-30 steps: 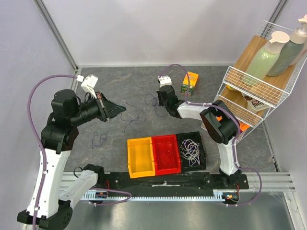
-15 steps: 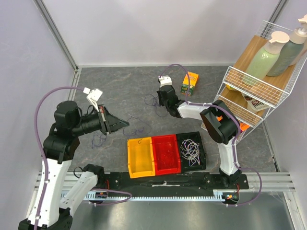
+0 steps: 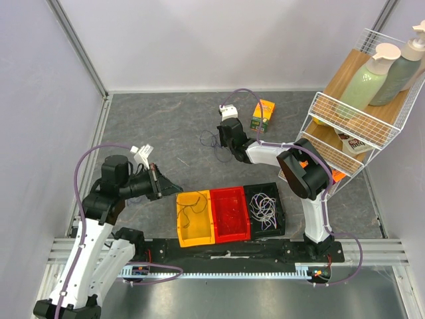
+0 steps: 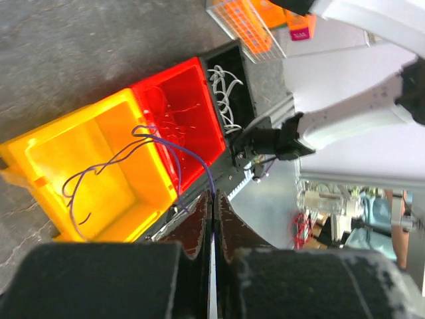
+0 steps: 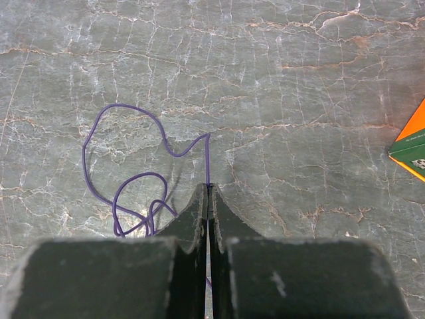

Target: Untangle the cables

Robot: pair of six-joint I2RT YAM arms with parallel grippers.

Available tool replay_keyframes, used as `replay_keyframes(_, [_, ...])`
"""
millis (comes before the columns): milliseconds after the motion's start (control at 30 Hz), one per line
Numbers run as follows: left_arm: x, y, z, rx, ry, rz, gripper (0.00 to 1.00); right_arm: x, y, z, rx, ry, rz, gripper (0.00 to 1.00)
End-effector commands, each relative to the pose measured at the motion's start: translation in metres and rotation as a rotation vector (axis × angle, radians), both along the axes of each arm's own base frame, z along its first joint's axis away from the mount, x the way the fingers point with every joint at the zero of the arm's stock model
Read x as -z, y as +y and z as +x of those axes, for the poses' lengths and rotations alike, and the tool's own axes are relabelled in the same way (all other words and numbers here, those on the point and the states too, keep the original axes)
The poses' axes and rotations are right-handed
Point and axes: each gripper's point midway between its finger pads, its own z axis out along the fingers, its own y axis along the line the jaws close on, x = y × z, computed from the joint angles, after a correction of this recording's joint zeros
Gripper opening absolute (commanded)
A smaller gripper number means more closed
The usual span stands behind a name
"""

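**Two purple cables pinched, one over the yellow bin**

The left gripper (image 4: 212,197) is seen closed, its fingers pressed together on the near purple cable (image 4: 119,157). From the fingertips this cable is led up and across the rim of the yellow bin (image 3: 182,226), and its free end is draped down inside that bin. Whether the end rests on the bin floor cannot be told. In the top view the left gripper (image 3: 175,189) is held just beside the yellow bin's left edge, above the table (image 3: 159,119).

The right gripper (image 5: 207,188) is likewise closed, and the far purple cable (image 5: 208,159) is clamped between its tips. A short straight run of cable is seen rising from the pinch, after which the cable is spread in loose loops on the grey, marbled table to the left of the fingers. In the top view the right gripper (image 3: 224,145) is placed near the middle of the table, well apart from the bins.

Three bins are set touching in a row at the near edge: yellow, then the red bin (image 3: 234,234), then the black bin (image 3: 281,219). A bundle of white cables (image 3: 262,205) is held in the black bin. Thin strands (image 4: 179,106) are visible in the red bin, but their colour cannot be made out.

An orange box (image 3: 263,114) is stood behind the right gripper, and a wire shelf (image 3: 345,126) is placed at the right side.
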Motion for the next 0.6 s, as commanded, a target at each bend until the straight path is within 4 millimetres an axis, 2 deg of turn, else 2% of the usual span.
replay_keyframes(0, [0.024,0.014,0.02,-0.179,0.101,0.065,0.02,-0.027,0.002,0.004,0.0,-0.051,0.051,0.0])
replay_keyframes(133, [0.044,0.025,0.03,-0.308,0.155,0.126,0.02,-0.029,0.004,0.005,-0.003,-0.056,0.059,0.0])
replay_keyframes(267, [0.053,0.029,0.035,-0.359,0.153,0.166,0.02,-0.028,0.005,0.005,-0.005,-0.052,0.058,0.0])
replay_keyframes(333, [0.065,0.023,0.032,-0.345,0.178,0.179,0.02,-0.027,0.006,0.005,-0.007,-0.051,0.061,0.0])
replay_keyframes(467, [0.089,-0.004,0.016,-0.265,0.233,0.18,0.02,-0.027,0.007,0.005,-0.013,-0.049,0.063,0.0])
replay_keyframes(567, [0.103,-0.014,0.009,-0.259,0.244,0.231,0.01,-0.027,0.006,0.005,-0.013,-0.048,0.063,0.0])
